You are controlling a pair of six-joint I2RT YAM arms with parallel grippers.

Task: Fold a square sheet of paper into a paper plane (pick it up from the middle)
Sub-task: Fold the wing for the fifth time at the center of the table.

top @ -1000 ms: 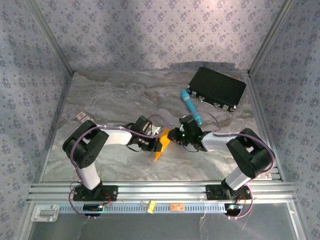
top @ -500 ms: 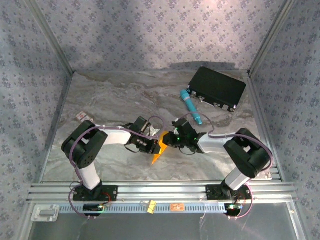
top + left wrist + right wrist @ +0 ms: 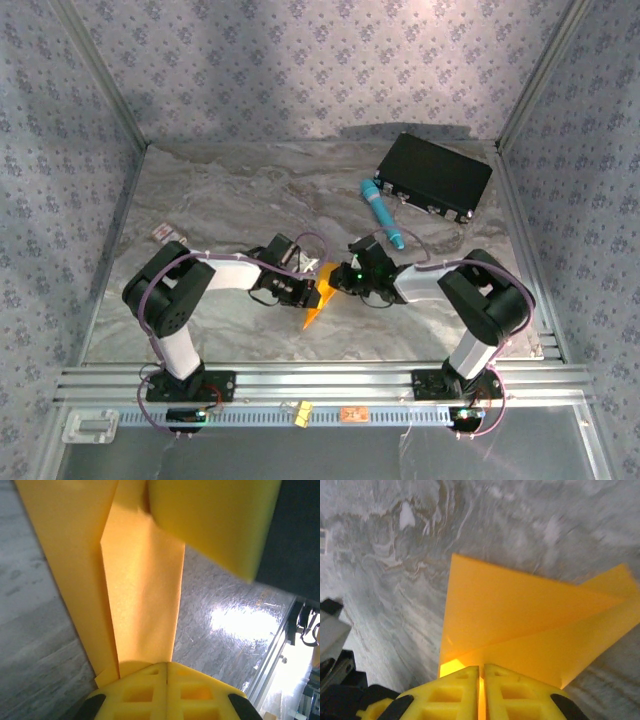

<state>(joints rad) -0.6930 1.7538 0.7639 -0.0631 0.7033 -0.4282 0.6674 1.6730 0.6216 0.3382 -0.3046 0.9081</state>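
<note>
The paper plane (image 3: 316, 306) is gripped from one side over the desk (image 3: 230, 200), clamped by the left end effector (image 3: 166, 666) with the right end effector (image 3: 481, 669) part open around it.

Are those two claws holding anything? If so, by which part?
Only one is, the paper plane. The left gripper pinches its left side, the right gripper is part open at its right side.

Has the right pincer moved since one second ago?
Yes. The right pincer, part open around the paper plane, slid left, away from the teal pen.
</note>
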